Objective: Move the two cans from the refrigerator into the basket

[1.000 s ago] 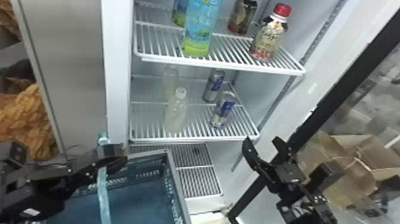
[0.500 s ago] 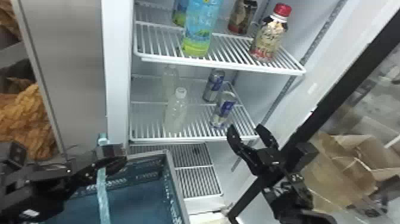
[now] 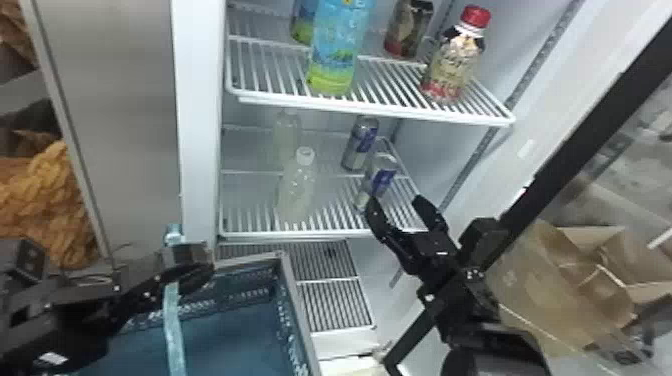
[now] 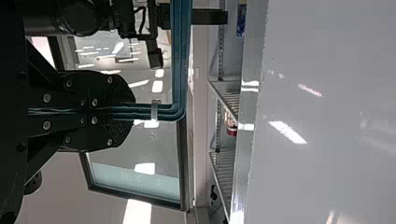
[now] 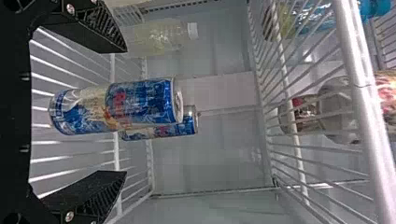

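Cans, silver and blue, stand upright one behind the other on the refrigerator's wire middle shelf: the nearer can toward its front edge, the farther can just behind. The right gripper is at the front of that shelf, its jaws spread wide and pointing at the nearer can; in the right wrist view the can lies between the lines of the two jaws. Whether either jaw touches it, I cannot tell. The left gripper has its jaws pinching the blue handle of the basket, which is below the middle shelf, off to the robot's left.

To the left of the cans stand a capped clear bottle and, behind it, a pale bottle. On the upper shelf are a large blue-and-green bottle and a red-capped bottle, with more drinks behind them. An open cardboard box shows at the robot's right.
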You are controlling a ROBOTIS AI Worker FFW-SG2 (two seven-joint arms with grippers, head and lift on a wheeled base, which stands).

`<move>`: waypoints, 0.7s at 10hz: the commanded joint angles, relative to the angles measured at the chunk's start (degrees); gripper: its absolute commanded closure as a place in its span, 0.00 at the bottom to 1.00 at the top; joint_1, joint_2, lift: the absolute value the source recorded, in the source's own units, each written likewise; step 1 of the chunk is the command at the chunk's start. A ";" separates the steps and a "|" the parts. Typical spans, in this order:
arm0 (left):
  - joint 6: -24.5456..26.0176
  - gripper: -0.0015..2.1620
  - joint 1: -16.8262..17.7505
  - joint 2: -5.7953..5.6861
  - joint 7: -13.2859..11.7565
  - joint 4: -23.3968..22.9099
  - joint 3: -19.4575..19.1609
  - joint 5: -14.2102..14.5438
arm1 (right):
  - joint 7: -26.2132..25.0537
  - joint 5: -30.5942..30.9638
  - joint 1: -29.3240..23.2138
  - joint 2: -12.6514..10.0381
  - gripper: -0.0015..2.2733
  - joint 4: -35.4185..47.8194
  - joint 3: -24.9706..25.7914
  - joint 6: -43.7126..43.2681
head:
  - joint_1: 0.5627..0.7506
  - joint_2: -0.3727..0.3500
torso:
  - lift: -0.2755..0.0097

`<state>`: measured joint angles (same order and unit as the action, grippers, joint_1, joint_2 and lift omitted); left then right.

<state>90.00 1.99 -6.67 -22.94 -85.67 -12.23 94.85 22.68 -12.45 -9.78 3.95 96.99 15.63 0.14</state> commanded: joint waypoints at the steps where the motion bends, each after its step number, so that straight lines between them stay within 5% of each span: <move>1: 0.03 0.55 -0.02 -0.01 0.00 0.10 0.00 0.10 | -0.09 0.45 2.05 0.44 0.05 -2.28 -0.66 0.00 | 0.70 0.05 | 0.20; 7: 0.03 0.55 -0.16 -0.01 0.00 -0.04 0.00 0.10 | -1.14 0.68 9.22 1.58 0.05 -11.70 -3.86 0.42 | 0.70 0.09 | 0.20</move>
<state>90.00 1.86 -6.68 -22.94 -85.65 -12.23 94.95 21.60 -11.72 -1.21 5.35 86.04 12.42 0.56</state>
